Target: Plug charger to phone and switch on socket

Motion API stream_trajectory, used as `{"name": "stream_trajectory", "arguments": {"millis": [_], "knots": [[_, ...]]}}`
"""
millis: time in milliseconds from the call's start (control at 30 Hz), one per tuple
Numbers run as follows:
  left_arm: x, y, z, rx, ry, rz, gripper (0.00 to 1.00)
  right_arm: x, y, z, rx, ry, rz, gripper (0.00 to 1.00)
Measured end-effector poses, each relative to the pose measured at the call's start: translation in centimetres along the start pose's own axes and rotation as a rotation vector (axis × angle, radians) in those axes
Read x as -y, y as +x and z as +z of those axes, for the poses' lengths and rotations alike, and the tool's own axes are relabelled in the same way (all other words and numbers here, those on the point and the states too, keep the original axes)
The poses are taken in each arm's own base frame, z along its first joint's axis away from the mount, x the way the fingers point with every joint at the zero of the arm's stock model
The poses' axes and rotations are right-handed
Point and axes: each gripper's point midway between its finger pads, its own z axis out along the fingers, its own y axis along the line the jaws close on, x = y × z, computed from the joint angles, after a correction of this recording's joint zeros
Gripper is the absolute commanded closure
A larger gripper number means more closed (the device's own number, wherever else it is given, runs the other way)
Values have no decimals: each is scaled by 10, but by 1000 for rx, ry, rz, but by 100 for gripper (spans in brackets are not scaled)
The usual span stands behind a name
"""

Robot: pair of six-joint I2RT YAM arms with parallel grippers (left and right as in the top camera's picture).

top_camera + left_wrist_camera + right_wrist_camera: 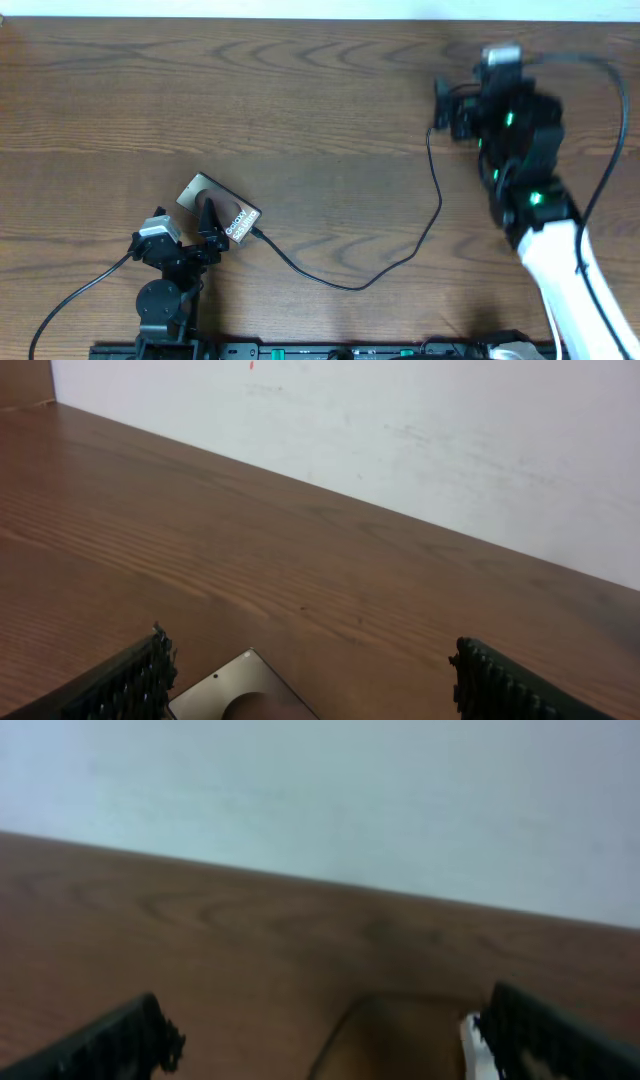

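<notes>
Phone [222, 213] lies front-left on the table [300, 100], the charger cable [400, 255] reaching its edge — left gripper [310, 665] spread wide well above it. Right gripper [325, 1020], far right, gapes too — holding nothing.

A dark brown wooden table [300, 110] with wavy grain fills the scene, its surface faintly glossy under soft, even light. Along its far edge stands a plain white wall [420, 450] — lightly scuffed, with a tiny red mark [251, 365] high up.
</notes>
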Motion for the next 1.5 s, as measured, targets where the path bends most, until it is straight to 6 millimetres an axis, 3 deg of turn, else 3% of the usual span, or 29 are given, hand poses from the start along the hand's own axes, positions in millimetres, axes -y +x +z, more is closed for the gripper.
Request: {"name": "stream_trajectory", "arguments": {"millis": [133,500,667,900,1033,1267,1500], "knots": [[0,0,0,0,0,0,14,-1,37,-24,31,7,-1,1],[0,0,0,-1,0,0,14,5,94,-94,219,58,5,1],[0,0,0,-1,0,0,14,8,116,-108,280,77,11,1],[0,0,0,-1,0,0,14,11,159,-112,164,91,11,1],[0,0,0,-1,0,0,14,20,146,-121,229,130,20,1],[0,0,0,-1,0,0,14,38,148,-123,224,200,34,1],[0,0,0,-1,0,0,14,41,149,-124,223,214,37,1]]}}
